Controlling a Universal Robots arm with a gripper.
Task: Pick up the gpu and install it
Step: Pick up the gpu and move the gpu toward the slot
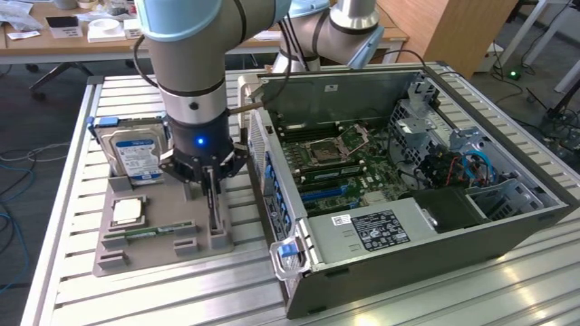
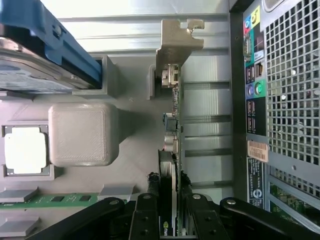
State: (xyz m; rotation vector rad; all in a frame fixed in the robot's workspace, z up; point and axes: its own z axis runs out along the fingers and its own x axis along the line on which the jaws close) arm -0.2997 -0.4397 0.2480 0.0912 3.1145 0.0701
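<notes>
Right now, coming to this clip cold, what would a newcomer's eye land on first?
The gripper is clamped on the gpu, which stands on edge in a slot of the gray parts holder at the exterior view's left. Next comes the open computer case at the exterior view's right, its motherboard laid bare. Beyond the gripper, a blue-labelled hard drive stands in the same holder.

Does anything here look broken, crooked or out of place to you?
Nothing stands out. The thin black graphics card stands upright on its edge in the grey plastic parts tray, with the end effector closed on it. The open grey computer case lies on its side, apparently on purpose.
</notes>
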